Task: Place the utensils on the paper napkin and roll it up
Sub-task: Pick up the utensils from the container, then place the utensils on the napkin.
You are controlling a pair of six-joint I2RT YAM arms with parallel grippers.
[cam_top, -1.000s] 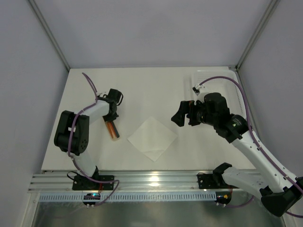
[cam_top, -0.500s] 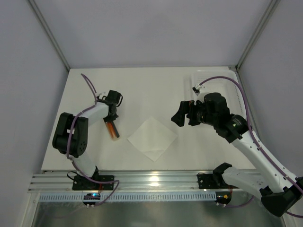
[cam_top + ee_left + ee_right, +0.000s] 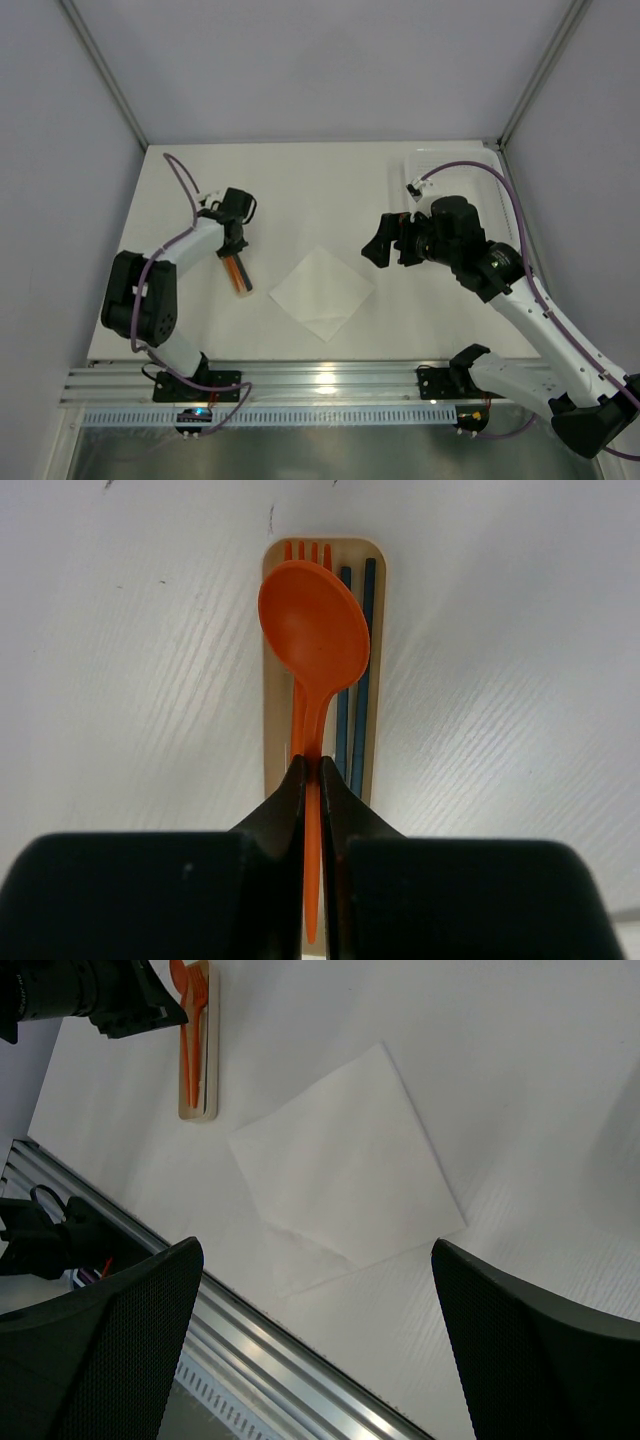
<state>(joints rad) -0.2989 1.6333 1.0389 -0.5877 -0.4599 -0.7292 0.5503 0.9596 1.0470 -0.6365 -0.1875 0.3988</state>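
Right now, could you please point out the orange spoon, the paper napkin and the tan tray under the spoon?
orange spoon (image 3: 314, 630), left wrist view, middle of its bowl.
paper napkin (image 3: 345, 1165), right wrist view, centre of the sheet.
tan tray (image 3: 274, 710), left wrist view, bare strip along its left edge.

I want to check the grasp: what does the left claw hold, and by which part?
The left claw is shut on the spoon, pinching its thin handle.

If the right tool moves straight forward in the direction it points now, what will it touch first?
Most likely the paper napkin: in the wrist view it lies flat, centred ahead of the open right tool. Depth is unclear.
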